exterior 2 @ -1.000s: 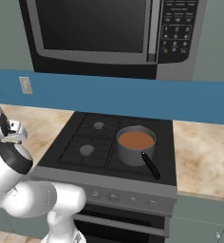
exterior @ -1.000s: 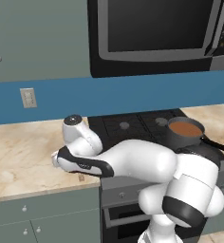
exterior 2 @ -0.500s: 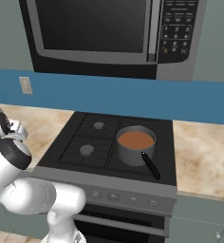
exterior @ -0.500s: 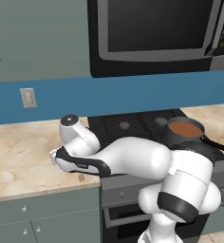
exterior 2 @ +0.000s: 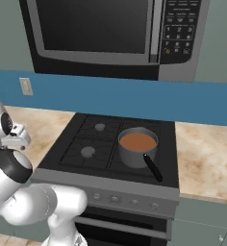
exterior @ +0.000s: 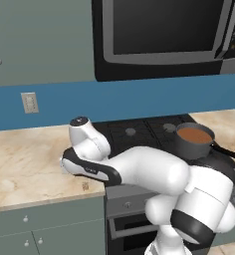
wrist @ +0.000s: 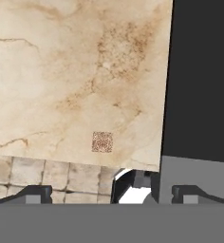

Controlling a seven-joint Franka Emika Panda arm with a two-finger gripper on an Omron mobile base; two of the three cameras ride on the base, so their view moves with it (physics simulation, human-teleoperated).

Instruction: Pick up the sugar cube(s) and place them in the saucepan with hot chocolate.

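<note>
One saucepan (exterior 2: 137,148) is sitting on the front right burner of the black stove (exterior 2: 77,158), its straight black handle (exterior 2: 152,166) pointing toward 5 o'clock in the right base view; smooth reddish-brown hot chocolate (exterior 2: 137,141) is filling it close to the rim. In the left base view the same pan (exterior: 194,141) is standing just above the arm's elbow. One sugar cube (wrist: 102,142), tan with darker speckles, is lying on the beige marble counter (wrist: 61,71) near the counter's front edge and near the stove's side; in the left base view it is showing as a tiny speck (exterior: 84,186) at 6 o'clock from the dark wrist band. The cube is well apart from the saucepan. One gripper (wrist: 112,192) is hovering above the counter with its two dark tips spread wide apart and nothing between them, the cube lying clear of both tips, toward 12 o'clock in the hand view. One microwave (exterior 2: 110,33) is hanging above the stove. One wall outlet (exterior: 29,102) is sitting on the blue backsplash.
</note>
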